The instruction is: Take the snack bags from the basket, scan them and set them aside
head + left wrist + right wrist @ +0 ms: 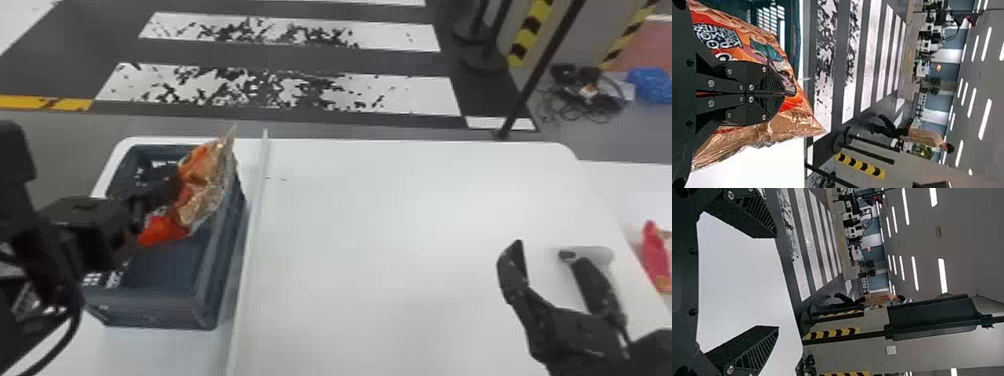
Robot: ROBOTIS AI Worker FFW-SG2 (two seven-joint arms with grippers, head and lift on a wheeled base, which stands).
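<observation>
Clearing the dark basket (pixel 150 311) fully before swinging sideways should spare the orange snack bag (pixel 200 186) a snag; the left gripper (pixel 784 93) pinches it over the basket, while the right gripper (pixel 777 282), fingers spread, hangs above the white table (pixel 400 225).

Head view, left side: left arm (pixel 82 225) matt black, boxy housings; smooth black cable (pixel 78 312) curves at lower left. Lower right: right arm (pixel 652 352), also black. Left gripper (pixel 167 192) black; left wrist view shows angular links with round silver screws (pixel 711 83), finely ribbed fingertips and a dark plate (pixel 680 113) at frame left. Right gripper (pixel 544 256) black; right wrist view shows wedge-shaped fingers (pixel 746 340), grainy inner faces, slanted side ribs, silver screws.
</observation>
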